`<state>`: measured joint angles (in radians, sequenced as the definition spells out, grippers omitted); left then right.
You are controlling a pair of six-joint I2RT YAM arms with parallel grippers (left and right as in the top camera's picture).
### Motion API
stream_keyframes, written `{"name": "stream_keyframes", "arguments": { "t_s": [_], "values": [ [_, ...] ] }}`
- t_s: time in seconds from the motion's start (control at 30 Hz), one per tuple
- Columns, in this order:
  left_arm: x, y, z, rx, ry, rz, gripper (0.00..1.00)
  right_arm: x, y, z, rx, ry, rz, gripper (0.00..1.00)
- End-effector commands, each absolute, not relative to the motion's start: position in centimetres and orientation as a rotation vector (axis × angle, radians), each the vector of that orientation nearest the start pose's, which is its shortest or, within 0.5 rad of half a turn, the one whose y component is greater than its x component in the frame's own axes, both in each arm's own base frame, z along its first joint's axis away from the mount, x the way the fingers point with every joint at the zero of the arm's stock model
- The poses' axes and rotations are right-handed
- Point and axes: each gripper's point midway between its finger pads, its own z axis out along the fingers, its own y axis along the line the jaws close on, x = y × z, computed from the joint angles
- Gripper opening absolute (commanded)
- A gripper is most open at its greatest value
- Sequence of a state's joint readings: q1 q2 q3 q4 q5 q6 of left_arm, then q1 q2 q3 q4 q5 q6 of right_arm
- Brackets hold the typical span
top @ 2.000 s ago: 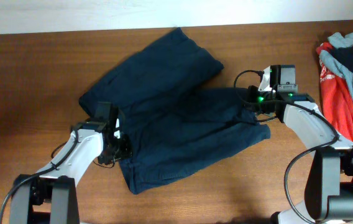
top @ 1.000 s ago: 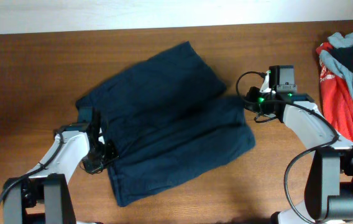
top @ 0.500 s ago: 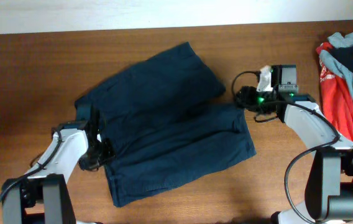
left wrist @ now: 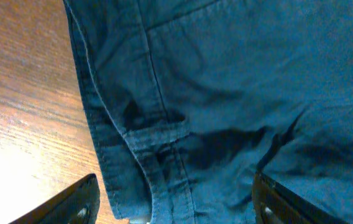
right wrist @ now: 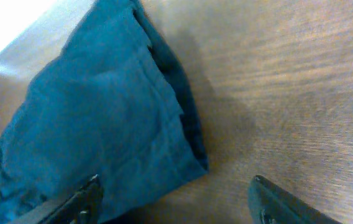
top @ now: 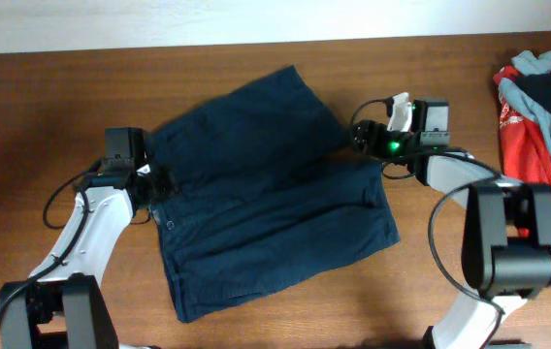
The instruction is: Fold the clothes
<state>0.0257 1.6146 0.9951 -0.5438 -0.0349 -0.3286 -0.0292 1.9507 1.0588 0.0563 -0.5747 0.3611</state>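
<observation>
Left gripper (left wrist: 173, 208): jaws wide, nothing pinched, hovering over the waistband seam of the plain dark navy-blue cloth shorts (top: 266, 204). Right gripper (right wrist: 176, 205): jaws wide too, empty, over bare wood just beside the hem corner of the upper leg. Shorts lie flat in the middle of the brown wooden table (top: 43, 97), waistband toward the left arm, both wide legs fanned toward the right arm. The upper leg appears to lap over the lower one along the middle. My read: spreading looks about done, with a few wrinkles near the crotch. No real fold made yet, so leg-over-leg and the follow-up fold are all left. Neither claw has cloth, so the next grasp isn't started. Writing: none on the shorts, no tag or brand in either wrist view. The red garment with white print (top: 523, 145) in the heap at the right edge, beside a light grey-blue garment (top: 547, 82), has print too small to read. Green indicator light (top: 389, 147) on the right arm, no text.
</observation>
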Motion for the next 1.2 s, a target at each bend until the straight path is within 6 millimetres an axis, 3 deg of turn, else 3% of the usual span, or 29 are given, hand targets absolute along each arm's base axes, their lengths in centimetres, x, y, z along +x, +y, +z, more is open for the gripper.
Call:
{"name": "stream_keyframes", "arguments": {
  "t_s": [0.0, 0.07, 0.1, 0.13, 0.17, 0.23, 0.3, 0.37, 0.6, 0.67, 0.8, 0.87, 1.03, 1.07, 1.17],
  "values": [
    [36.9, 1.8, 5.9, -0.474, 2.681, -0.025, 0.79, 46.8, 9.7, 2.8, 0.186, 2.405, 0.893, 0.83],
    [36.9, 1.8, 5.9, -0.475, 2.682, -0.024, 0.79, 47.0, 10.2, 2.3, 0.189, 2.402, 0.903, 0.82],
    [36.9, 1.8, 5.9, -0.475, 2.682, -0.025, 0.79, 47.2, 10.5, 2.0, 0.189, 2.398, 0.910, 0.75],
    [36.8, 1.8, 5.9, -0.475, 2.684, -0.024, 0.79, 47.2, 10.7, 1.7, 0.198, 2.398, 0.917, 0.67],
    [36.8, 1.8, 5.9, -0.475, 2.685, -0.024, 0.79, 47.2, 10.9, 1.5, 0.209, 2.400, 0.925, 0.51],
    [36.7, 1.8, 5.8, -0.476, 2.688, -0.023, 0.79, 47.1, 11.1, 1.2, 0.216, 2.408, 0.930, 0.28],
    [36.7, 1.8, 5.8, -0.476, 2.689, -0.023, 0.79, 47.0, 10.9, 1.1, 0.224, 2.414, 0.930, 0.12],
    [36.6, 1.8, 5.8, -0.476, 2.692, -0.022, 0.79, 46.8, 9.8, 0.8, 0.260, 2.432, 0.923, 0.04],
    [36.6, 1.9, 5.8, -0.441, 2.697, -0.010, 0.79, 44.4, 2.2, -0.7, 0.505, 2.522, 0.866, 0.04],
    [36.9, 1.8, 5.9, -0.439, 2.685, -0.013, 0.80, 44.0, 2.3, -0.1, 0.405, 2.506, 0.927, 0.06],
    [37.7, 1.8, 6.3, -0.431, 2.651, -0.028, 0.86, 43.7, 3.2, 1.5, 0.325, 2.459, 1.059, 0.33],
    [38.6, 1.1, 6.7, -0.369, 2.624, -0.074, 0.87, 43.6, 3.0, 2.1, 0.332, 2.456, 1.055, 0.35],
    [41.8, -0.2, 7.3, -0.235, 2.520, -0.168, 0.87, 43.1, 2.2, 6.4, 0.315, 2.414, 1.026, 0.37],
    [42.6, -0.6, 6.3, -0.219, 2.516, -0.197, 0.86, 42.3, 2.5, 7.9, 0.292, 2.420, 1.020, 0.37],
    [43.5, -1.0, 3.7, -0.190, 2.539, -0.223, 0.78, 40.1, 2.6, 9.1, 0.349, 2.496, 0.969, 0.37]
  ]
}}
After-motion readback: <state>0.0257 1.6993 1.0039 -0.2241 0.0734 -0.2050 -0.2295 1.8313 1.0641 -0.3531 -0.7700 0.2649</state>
